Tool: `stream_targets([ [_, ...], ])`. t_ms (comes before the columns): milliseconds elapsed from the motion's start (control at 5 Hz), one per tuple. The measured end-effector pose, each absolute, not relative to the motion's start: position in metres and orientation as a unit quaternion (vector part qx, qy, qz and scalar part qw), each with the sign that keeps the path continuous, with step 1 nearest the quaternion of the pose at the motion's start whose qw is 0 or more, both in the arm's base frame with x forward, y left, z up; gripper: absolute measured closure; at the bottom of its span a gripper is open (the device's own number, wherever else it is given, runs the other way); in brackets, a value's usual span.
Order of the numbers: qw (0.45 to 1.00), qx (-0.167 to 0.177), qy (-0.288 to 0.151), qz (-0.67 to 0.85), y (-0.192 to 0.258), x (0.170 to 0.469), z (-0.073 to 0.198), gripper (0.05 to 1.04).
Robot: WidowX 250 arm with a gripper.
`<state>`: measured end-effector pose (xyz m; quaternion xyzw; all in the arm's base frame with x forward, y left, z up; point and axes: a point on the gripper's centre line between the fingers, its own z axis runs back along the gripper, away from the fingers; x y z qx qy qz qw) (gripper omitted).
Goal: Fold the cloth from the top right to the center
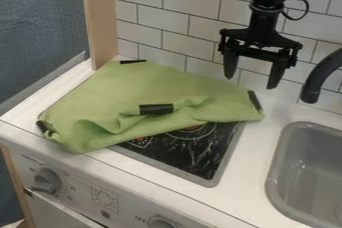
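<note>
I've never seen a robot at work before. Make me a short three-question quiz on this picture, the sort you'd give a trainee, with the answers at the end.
1. Multiple choice: what does the green cloth partly cover?
a) the sink
b) the black stovetop
c) the faucet

2. True or false: the pincer hangs with its two fingers spread apart.

3. Count: how many black strips show on the cloth?

Key: 1. b; 2. true; 3. four
</note>
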<state>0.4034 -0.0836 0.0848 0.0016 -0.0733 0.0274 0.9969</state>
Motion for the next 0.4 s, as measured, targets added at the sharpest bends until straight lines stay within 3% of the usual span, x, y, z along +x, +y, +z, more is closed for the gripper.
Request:
stream_targets([
  [400,0.999,0.015,-0.037,0.036,-0.088,0.402,0.056,0.085],
])
